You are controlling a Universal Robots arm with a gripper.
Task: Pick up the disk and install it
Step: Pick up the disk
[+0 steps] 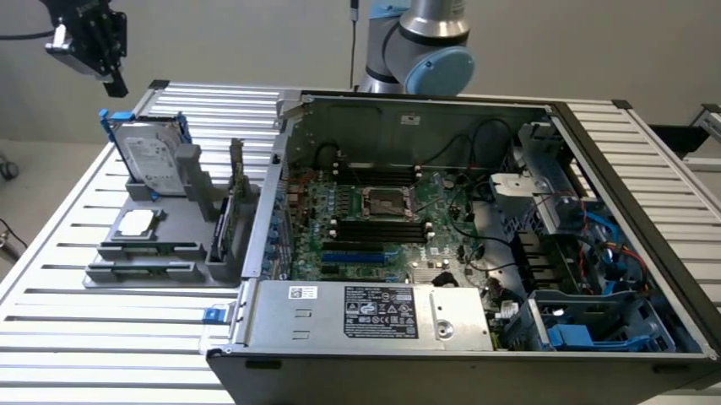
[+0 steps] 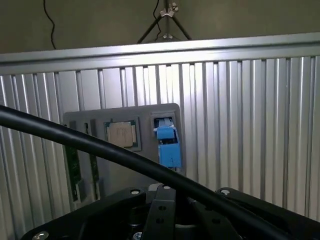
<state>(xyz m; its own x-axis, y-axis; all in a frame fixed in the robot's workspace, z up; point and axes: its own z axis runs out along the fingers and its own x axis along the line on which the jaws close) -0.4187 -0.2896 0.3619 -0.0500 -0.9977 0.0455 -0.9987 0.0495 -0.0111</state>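
I have the end effector (image 1: 110,78) hanging high over the far corner of the desk (image 1: 56,278), at the exterior view's left. It is clenched tight and there is nothing in it.

The disk (image 1: 152,154) is not picked up yet. It stands on edge in the grey holder (image 1: 189,181), with its white label facing the camera and its blue carrier bracket (image 1: 110,139) framing the edges. The holder sits on the desk just beside the open computer case (image 1: 276,194), on the exterior view's left of it.

Here is the relation that matters. The disk lies below the end effector and a little toward the exterior view's right, with clear air between the two and nothing touching. Its long axis runs up and down, leaning slightly, so the narrow top edge is the part turned up toward my tool.

The wrist view shows the same thing from above. I look past the black body of the tool and a cable to the grey holder on the slatted desk, and the disk shows edge-on as a slim blue strip. The small square chip (image 2: 121,134) lies flat in its pocket just beside that strip, which is a different part and not my target.

My read is that the gap is mostly a matter of height with a small sideways offset, and a thin upright edge leaves little margin for lining up. The bay in the case where the disk belongs is on the opposite side from the holder, well apart from it.
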